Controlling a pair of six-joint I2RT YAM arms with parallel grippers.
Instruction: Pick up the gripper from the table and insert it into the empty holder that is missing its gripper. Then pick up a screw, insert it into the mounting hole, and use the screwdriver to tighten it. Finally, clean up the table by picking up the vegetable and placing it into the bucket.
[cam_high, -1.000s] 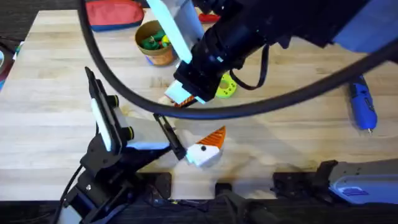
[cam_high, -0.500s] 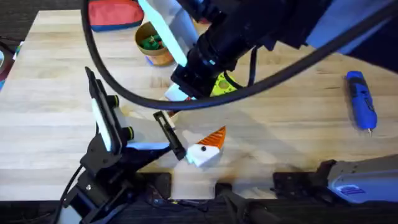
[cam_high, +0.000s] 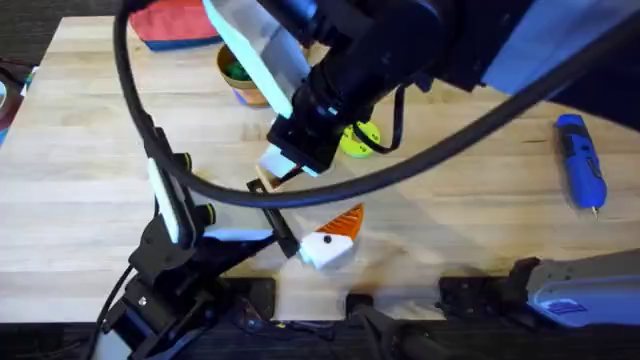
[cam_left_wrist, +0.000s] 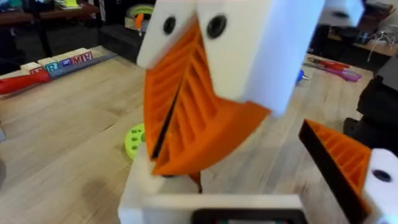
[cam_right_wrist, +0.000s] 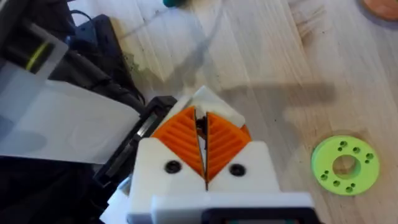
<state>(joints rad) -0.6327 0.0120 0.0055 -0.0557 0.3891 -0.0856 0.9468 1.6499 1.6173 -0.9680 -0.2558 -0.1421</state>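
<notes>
Centrally, the right hand hung low over the desk with its two orange ribbed pads pressed flat together. A thin dark sliver showed along the seam at their tips. Seen from the left wrist, the same right hand pointed steeply downward, its closed tips at the white gripper by the cream-white holder, though contact between them could not be made out. From the right wrist, the white gripper with its orange pad showed just beyond those tips. The left hand stood apart: the holder with the white gripper at it was on one side and an orange-padded white finger on the other, with the right hand's tips lowered into the gap between them. Overhead, the right arm reached across the middle from the upper right, large and dark, and its hand sat above the left hand, whose padded finger lay near the front edge of the desk. A lime-green disc with a ring of small holes lay flat on the desk just beside the right hand. Farther back stood the bucket, upright, with green pieces inside, and a red pouch lay near it at the far edge. The screwdriver lay well apart on the right side of the desk.
</notes>
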